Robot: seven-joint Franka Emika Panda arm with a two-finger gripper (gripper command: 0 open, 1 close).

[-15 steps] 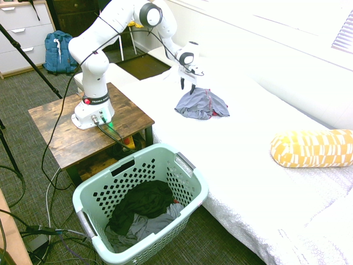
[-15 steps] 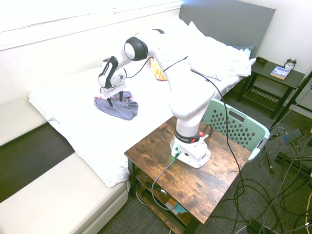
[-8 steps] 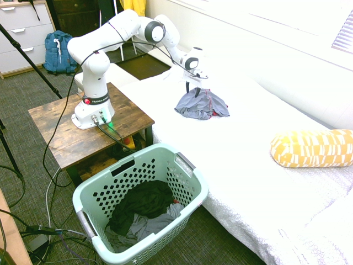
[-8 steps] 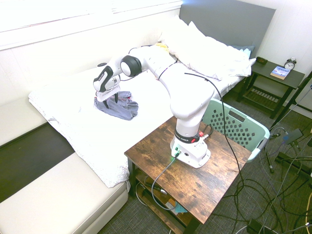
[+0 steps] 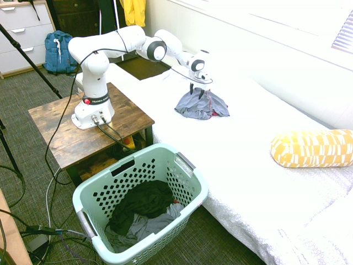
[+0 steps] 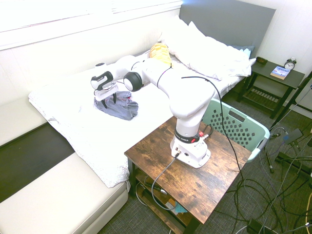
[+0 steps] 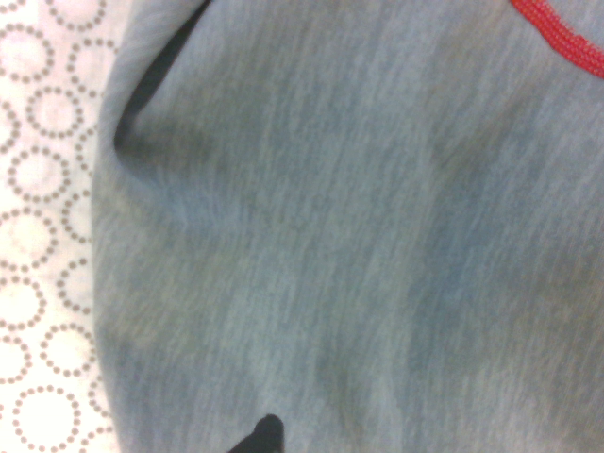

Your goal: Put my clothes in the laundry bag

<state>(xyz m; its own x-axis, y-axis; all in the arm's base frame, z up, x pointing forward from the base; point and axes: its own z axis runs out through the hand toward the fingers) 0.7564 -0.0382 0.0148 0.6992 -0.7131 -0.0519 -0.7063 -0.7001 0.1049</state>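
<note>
The clothes, a crumpled grey T-shirt (image 5: pixel 202 105) with thin red trim, lie on the white bed near its far side. My gripper (image 5: pixel 196 91) is open, pointing down, with its fingertips at the top of the shirt's heap. The second exterior view shows the same: the gripper (image 6: pixel 109 101) is at the far left end of the T-shirt (image 6: pixel 118 108). Grey fabric (image 7: pixel 321 236) with a red seam (image 7: pixel 559 33) fills the wrist view. The laundry bag, a mint-green perforated basket (image 5: pixel 144 170), stands on the floor beside the bed, also seen as the basket (image 6: pixel 235 127) behind the arm's table.
A black garment (image 5: pixel 140 200) and grey cloth lie inside the basket. A yellow patterned pillow (image 5: pixel 312 148) rests on the bed to the right. The wooden side table (image 5: pixel 60 132) bears the arm. A blue backpack (image 5: pixel 57 51) sits by the drawers.
The arm has stretched out and lowered, bringing the open gripper down and farther across the bed onto the T-shirt. The shirt has not moved.
</note>
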